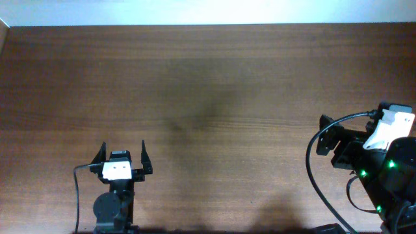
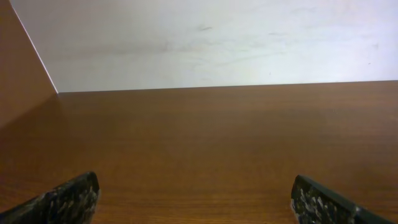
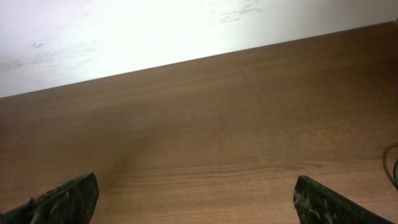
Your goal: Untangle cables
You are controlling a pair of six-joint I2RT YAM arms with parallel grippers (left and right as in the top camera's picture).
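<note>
No cables to untangle show in any view; the thin black cords with pale plug tips are out of view. My left gripper (image 1: 123, 145) sits at the table's front left, pointing to the far wall. It is open and empty, and in the left wrist view (image 2: 196, 200) only bare wood lies between its fingers. My right gripper (image 1: 323, 134) is at the front right, pointing forward and down. It is also open and empty, as the right wrist view (image 3: 196, 200) shows.
The brown wooden table (image 1: 208, 84) runs back to a white wall (image 2: 217, 43). Thick black wires (image 1: 77, 188) fixed to the arms loop by the right arm's base (image 1: 313, 172) and trail from the left arm. A dark wire edge shows at the right border (image 3: 394, 163).
</note>
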